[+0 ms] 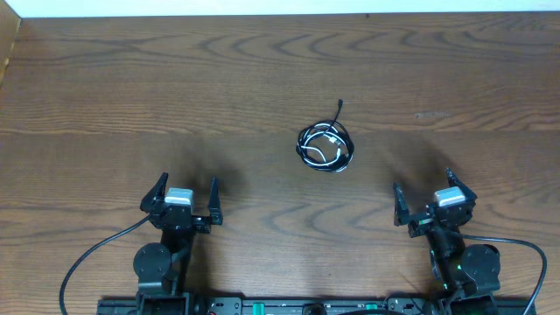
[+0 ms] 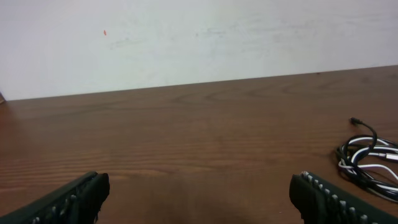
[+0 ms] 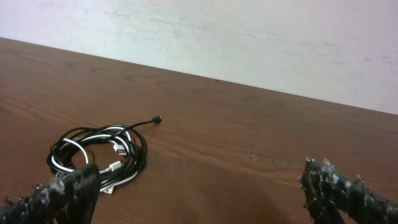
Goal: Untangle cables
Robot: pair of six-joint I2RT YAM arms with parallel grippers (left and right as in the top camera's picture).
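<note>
The black and white cables (image 1: 325, 147) lie wound together in one small coil on the wooden table, a black plug end sticking out toward the far side. The coil also shows at the right edge of the left wrist view (image 2: 368, 158) and at the left of the right wrist view (image 3: 99, 155). My left gripper (image 1: 182, 198) is open and empty near the table's front, left of the coil. My right gripper (image 1: 433, 199) is open and empty near the front, right of the coil. Both are well apart from the cables.
The wooden table (image 1: 175, 96) stretches wide around the coil. A pale wall (image 2: 186, 37) rises behind its far edge. Thick black arm wires (image 1: 96, 249) trail by the arm bases at the front.
</note>
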